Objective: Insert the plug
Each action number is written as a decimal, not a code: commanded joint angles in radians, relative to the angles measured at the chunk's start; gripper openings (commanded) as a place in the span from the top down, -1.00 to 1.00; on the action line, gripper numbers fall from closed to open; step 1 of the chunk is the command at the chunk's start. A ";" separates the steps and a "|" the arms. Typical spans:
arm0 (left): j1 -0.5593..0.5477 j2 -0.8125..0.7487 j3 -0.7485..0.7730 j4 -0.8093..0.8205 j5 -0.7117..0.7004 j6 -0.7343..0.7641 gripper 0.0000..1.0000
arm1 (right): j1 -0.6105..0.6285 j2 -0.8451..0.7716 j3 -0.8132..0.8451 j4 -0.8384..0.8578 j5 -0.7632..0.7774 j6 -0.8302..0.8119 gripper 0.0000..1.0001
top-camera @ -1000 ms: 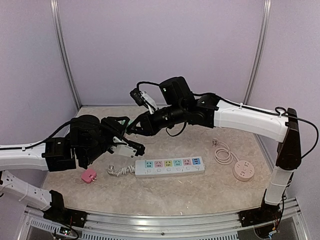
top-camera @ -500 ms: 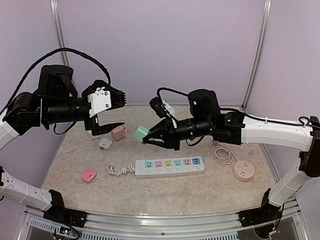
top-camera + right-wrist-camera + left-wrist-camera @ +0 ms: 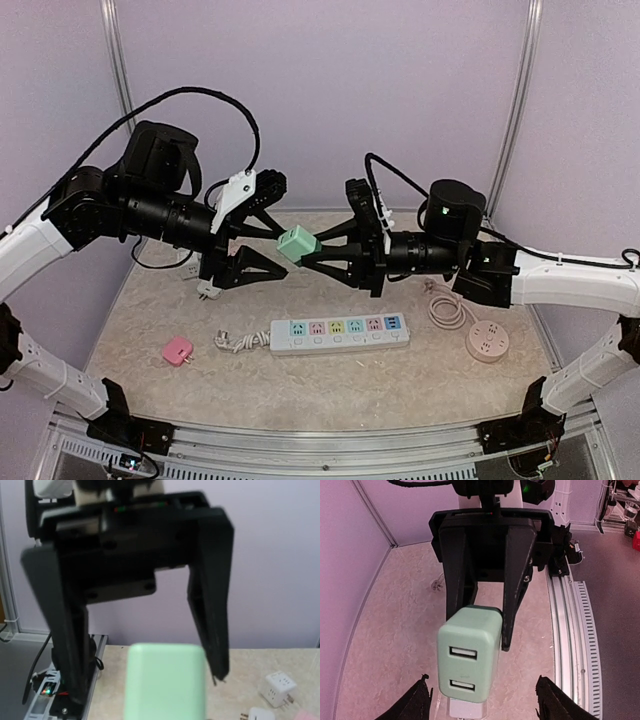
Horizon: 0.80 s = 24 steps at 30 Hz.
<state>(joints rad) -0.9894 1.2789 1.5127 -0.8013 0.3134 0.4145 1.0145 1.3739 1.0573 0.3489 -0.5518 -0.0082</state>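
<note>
The green plug (image 3: 297,243), a mint block with two USB ports, hangs in mid-air above the table's back centre. My right gripper (image 3: 318,256) is shut on it from the right. In the left wrist view the plug (image 3: 469,660) faces the camera, ports forward, between the right gripper's black fingers (image 3: 515,580). My left gripper (image 3: 272,250) is open and faces the plug from the left, its jaws flanking the plug's near end without touching. In the right wrist view the plug (image 3: 165,682) fills the lower centre and the left gripper's fingers (image 3: 210,605) stand spread beyond it.
A white power strip (image 3: 340,333) with pastel sockets lies at front centre, its cord to the left. A pink plug (image 3: 178,351) lies at front left. A round pink socket (image 3: 487,343) and a coiled cable (image 3: 448,305) lie on the right. A white cube adaptor (image 3: 280,685) lies below the left gripper.
My left arm has swung in from the left and turned its open gripper toward the plug. My right gripper has lifted the green plug and levelled it toward the left gripper.
</note>
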 commanded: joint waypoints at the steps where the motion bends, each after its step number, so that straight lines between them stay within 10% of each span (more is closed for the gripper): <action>1: -0.007 0.027 0.061 -0.001 0.061 -0.060 -0.28 | 0.006 -0.034 -0.023 0.041 -0.016 -0.033 1.00; 7: -0.018 0.053 0.079 0.011 0.050 -0.081 0.14 | 0.006 -0.053 -0.027 0.044 -0.015 -0.042 1.00; 18: -0.055 0.086 0.135 0.004 0.021 -0.082 0.28 | 0.007 -0.060 -0.034 0.039 -0.005 -0.039 1.00; 24: -0.056 0.083 0.137 -0.012 0.002 -0.064 1.00 | 0.007 -0.062 -0.038 0.030 0.010 -0.039 1.00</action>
<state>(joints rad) -1.0374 1.3605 1.6260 -0.8047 0.3367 0.3603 1.0164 1.3300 1.0344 0.3786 -0.5865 -0.0433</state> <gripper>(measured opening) 0.185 0.224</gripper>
